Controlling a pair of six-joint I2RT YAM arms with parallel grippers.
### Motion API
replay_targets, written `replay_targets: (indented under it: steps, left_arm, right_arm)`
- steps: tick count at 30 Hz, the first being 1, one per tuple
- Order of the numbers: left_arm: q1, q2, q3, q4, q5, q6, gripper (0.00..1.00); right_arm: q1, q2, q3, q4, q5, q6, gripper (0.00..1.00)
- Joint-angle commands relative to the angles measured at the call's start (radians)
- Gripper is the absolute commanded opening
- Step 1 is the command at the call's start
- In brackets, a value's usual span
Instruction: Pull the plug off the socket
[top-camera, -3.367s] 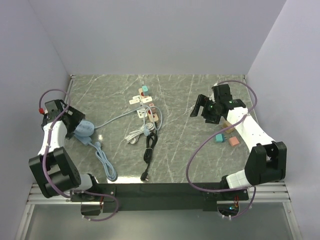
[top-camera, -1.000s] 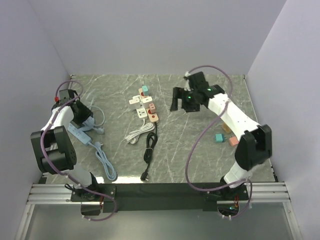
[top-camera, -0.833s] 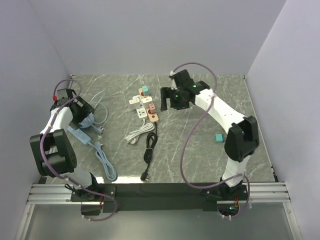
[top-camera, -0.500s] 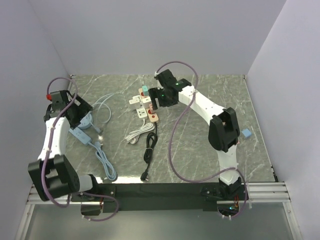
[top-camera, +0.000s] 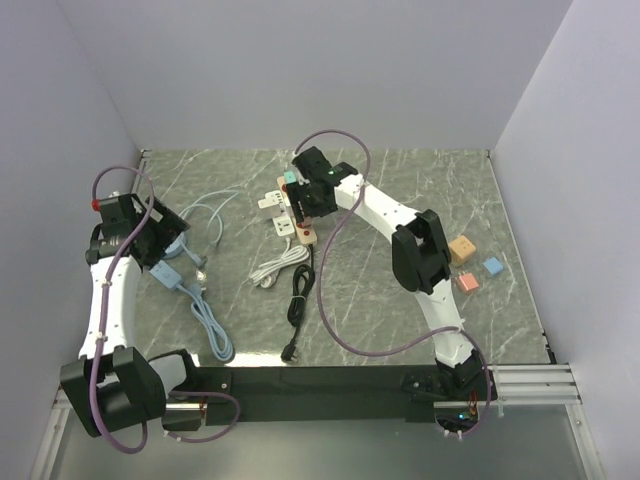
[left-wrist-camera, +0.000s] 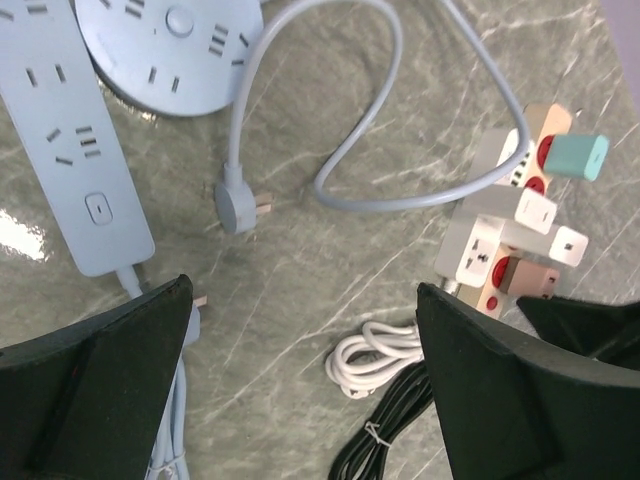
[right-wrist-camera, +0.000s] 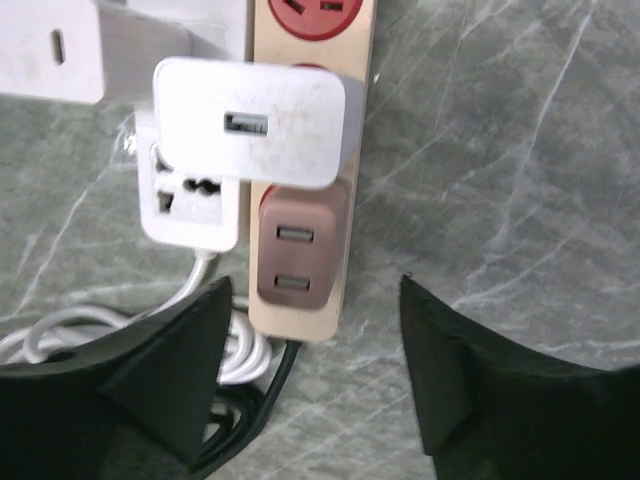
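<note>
Light: bright, even, diffuse, from overhead.
Glare: white patches on the polished table (top-camera: 520, 200) along its near edge; one at the left wrist view's left margin.
Shadows: faint, short.
Focus: brown plug (right-wrist-camera: 295, 255) crisp; foreground fingers (right-wrist-camera: 500, 400) dark, soft-edged.

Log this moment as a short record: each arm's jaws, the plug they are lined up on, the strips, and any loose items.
right jaws: open, one on each side of the brown plug, not closed on it
brown plug: seated in the tan strip, at its cable end
white adapter: just beyond the brown plug; which strip holds it is unclear
left jaws: open, holding nothing, over the table
blue strip: visible sockets empty
small blocks: three, loose at the table's right
</note>
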Motion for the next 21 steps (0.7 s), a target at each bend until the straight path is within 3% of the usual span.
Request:
replay_targets:
  steps: [1, 6, 13, 16, 21]
  left_arm:
    - [0.002, -0.018, -0.018, -0.006, 0.036, -0.006, 1.0]
    - [0.0, -0.058, -0.017, -0.023, 0.079, -0.002, 0.99]
    - [0.0, -0.095, -0.011, -0.037, 0.147, 0.009, 1.0]
    - [-0.023, -0.097, -0.006, -0.01, 0.22, 0.018, 1.0]
    - [-0.076, -0.095, 0.003, 0.039, 0.308, 0.03, 0.99]
  right_arm:
    - [0.007, 0.048, 0.074, 0.023, 0.026, -0.009, 0.71]
    - [0.008, 0.102, 0.14, 0.012, 0.032, 0.002, 0.57]
    - [0.007, 0.1, 0.116, 0.031, 0.06, 0.03, 0.23]
    - [0.002, 0.031, -0.026, 0.076, 0.081, 0.049, 0.02]
    - [-0.001, -0.145, -0.263, 0.153, 0.07, 0.085, 0.0]
